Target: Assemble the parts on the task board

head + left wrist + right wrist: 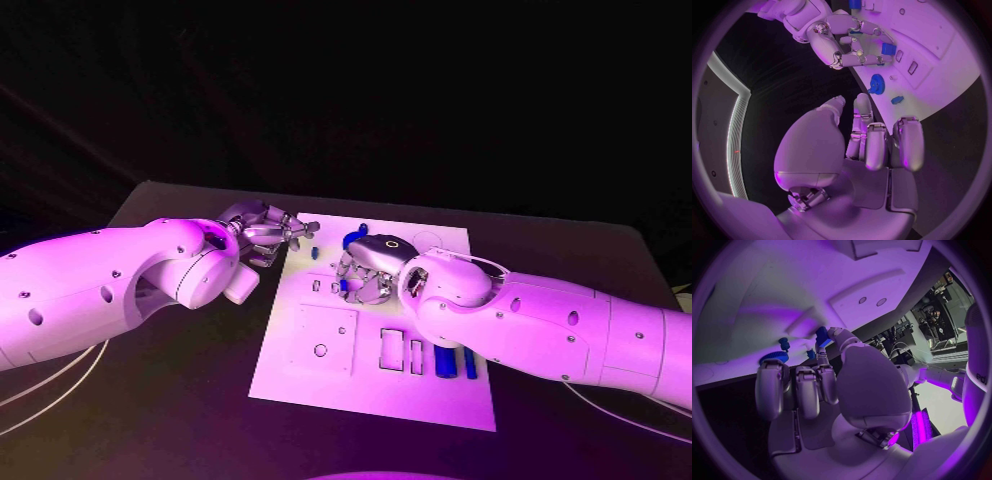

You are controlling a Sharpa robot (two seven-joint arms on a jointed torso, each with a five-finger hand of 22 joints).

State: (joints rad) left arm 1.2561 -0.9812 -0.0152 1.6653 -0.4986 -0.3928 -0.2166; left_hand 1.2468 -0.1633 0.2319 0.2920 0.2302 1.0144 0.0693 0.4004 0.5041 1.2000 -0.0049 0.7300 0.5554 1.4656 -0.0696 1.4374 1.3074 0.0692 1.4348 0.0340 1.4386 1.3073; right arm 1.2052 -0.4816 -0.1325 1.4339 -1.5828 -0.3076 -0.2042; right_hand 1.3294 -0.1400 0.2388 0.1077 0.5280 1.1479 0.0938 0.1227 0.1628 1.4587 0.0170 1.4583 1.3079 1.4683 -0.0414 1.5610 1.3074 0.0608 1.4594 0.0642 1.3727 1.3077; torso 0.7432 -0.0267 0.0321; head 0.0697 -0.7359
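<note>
**Right hand pinches blue part over board; left hand empty at board's edge**

Task board (368, 385) lies at table (159, 400) centre. Right hand (364, 275) is over the board's upper middle, fingers curled in, fingertips (822, 336) pinching a small blue part (888, 49). Left hand (267, 232) sits at the board's 10 o'clock corner, fingers (874, 145) side by side, slightly curled, holding nothing. Blue gear (876, 83) lies near the board's 12 o'clock edge, with a small blue peg (897, 100) just beside it. Two blue bars (454, 362) lie side by side at the board's 4 o'clock, near rectangular slots (391, 349).
</note>
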